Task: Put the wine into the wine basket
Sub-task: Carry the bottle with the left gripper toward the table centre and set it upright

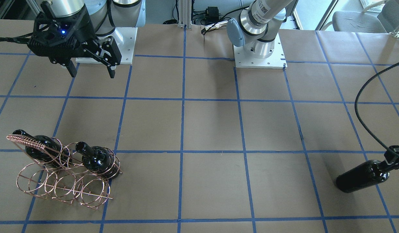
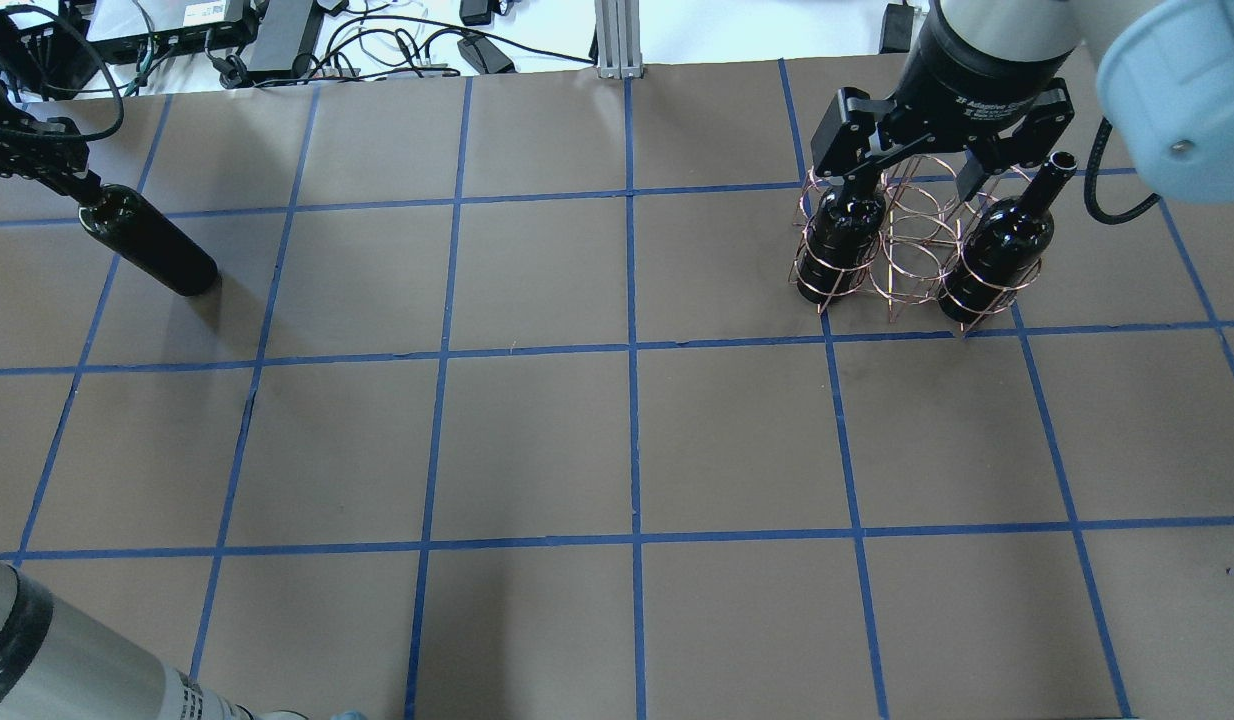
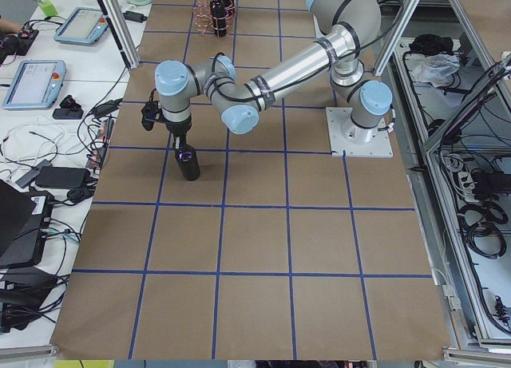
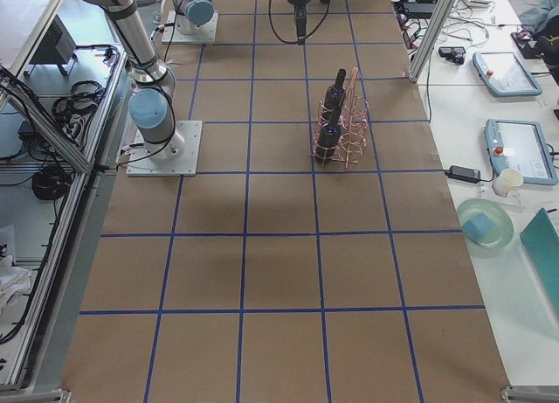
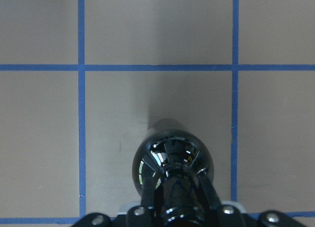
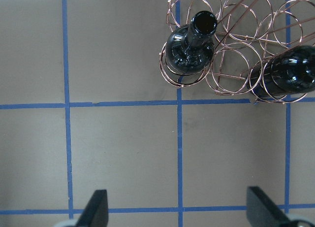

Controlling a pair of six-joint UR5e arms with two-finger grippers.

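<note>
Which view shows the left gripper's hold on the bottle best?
Left wrist: the fingers flank the neck of the bottle close up. Overhead and front-facing show the left gripper at the frame edge. Exterior left and right show it small, and right wrist misses it.

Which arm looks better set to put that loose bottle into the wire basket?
Left. The left gripper is shut on the bottle's neck, while the right gripper hangs open and empty near the basket.

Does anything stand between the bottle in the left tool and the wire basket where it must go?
Nothing visible lies between the near-black glass bottle and the copper wire basket. The open right tool hangs near the basket, whose end rings hold two other bottles.
</note>
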